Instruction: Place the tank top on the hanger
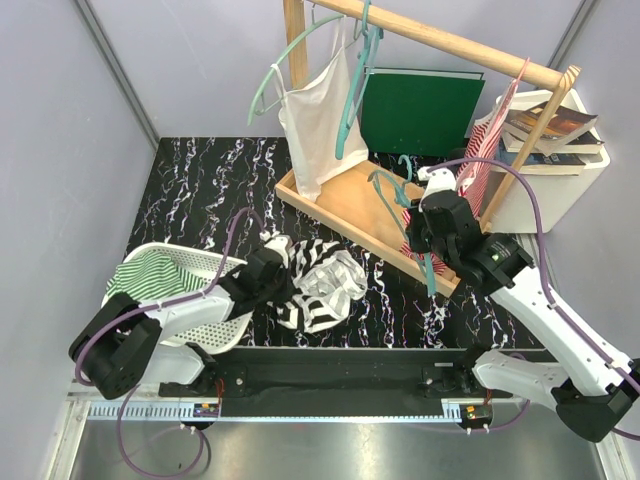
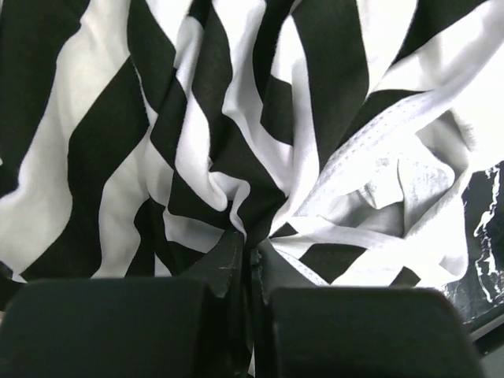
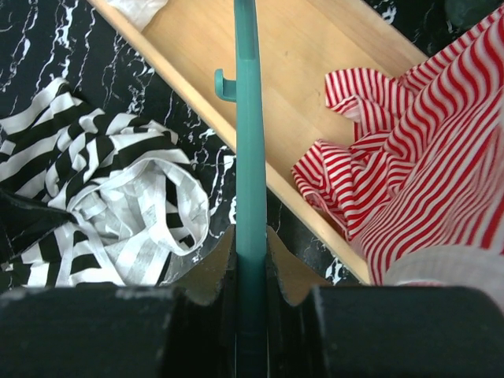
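— Where is the tank top [image 1: 318, 285]?
— Bunched on the black table [image 1: 200, 190], just beside the white basket [image 1: 192, 251]. It looks soft and floppy; best grab a strap.
— And the jaws?
— The left gripper [image 2: 248, 256] pinches its cloth. The right gripper [image 3: 250, 264] squeezes the hanger [image 3: 248, 118].

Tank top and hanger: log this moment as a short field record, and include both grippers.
tank top: bunched on the dark marbled table, not yet on a hanger
left gripper: shut, pinching a fold of the tank top
hanger: teal, off the rail, reaching out over the wooden tray
right gripper: shut on the hanger
red-striped garment: lying partly in the wooden tray
basket: white, at the left, green-striped cloth inside
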{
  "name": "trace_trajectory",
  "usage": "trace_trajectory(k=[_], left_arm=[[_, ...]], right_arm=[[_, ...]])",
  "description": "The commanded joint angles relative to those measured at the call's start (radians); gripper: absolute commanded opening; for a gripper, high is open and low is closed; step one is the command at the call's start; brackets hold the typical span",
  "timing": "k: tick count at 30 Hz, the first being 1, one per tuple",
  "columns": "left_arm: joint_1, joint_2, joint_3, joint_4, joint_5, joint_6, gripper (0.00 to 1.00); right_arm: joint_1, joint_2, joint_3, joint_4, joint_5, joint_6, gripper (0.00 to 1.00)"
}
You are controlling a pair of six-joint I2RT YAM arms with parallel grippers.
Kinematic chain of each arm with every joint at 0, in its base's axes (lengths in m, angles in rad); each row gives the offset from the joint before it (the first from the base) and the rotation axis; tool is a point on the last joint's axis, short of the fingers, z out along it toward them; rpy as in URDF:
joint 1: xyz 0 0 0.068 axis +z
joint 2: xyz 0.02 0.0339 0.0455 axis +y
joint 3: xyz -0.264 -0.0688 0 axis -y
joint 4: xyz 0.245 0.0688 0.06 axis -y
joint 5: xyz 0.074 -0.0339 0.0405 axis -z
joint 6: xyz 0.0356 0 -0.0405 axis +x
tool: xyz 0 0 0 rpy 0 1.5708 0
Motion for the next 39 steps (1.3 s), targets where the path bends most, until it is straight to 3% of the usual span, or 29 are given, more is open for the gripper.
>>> trace_trajectory(k=[1,8,17,19,20,21,23,24,31,36,39], left_arm=[[0.004,-0.022,0.047,0.014,-0.061,0.026,0.0],[0.041,0.039,0.269,-0.114,-0.196,0.158,0.0],[0.146,0.254,0.492,-0.151,-0.163,0.252,0.01],[0.157,0.274,0.519,-0.183,-0.182,0.259,0.14],[0.156,0.27,0.523,-0.197,-0.189,0.258,0.36],[0.154,0.256,0.517,-0.198,-0.177,0.255,0.52],[0.147,0.186,0.466,-0.188,-0.169,0.232,0.76],[0.131,0.155,0.448,-0.182,-0.179,0.224,0.8],[0.056,-0.101,0.307,-0.175,-0.172,0.143,0.81],[0.054,-0.045,0.3,-0.168,-0.054,0.118,0.76],[0.053,0.039,0.317,-0.183,-0.072,0.117,0.73]], right_arm=[[0.009,-0.029,-0.03,0.068,-0.047,0.019,0.0],[0.015,-0.057,-0.108,0.102,-0.132,0.018,0.0],[0.028,-0.115,-0.166,0.103,-0.215,0.031,0.0],[0.029,-0.121,-0.176,0.108,-0.222,0.033,0.0],[0.031,-0.126,-0.179,0.106,-0.221,0.035,0.0],[0.031,-0.126,-0.186,0.105,-0.218,0.033,0.0],[0.032,-0.132,-0.192,0.108,-0.215,0.033,0.0],[0.032,-0.133,-0.197,0.109,-0.216,0.033,0.0],[0.032,-0.141,-0.214,0.112,-0.218,0.025,0.0],[0.032,-0.143,-0.217,0.112,-0.204,0.024,0.0],[0.032,-0.152,-0.223,0.114,-0.199,0.025,0.0]])
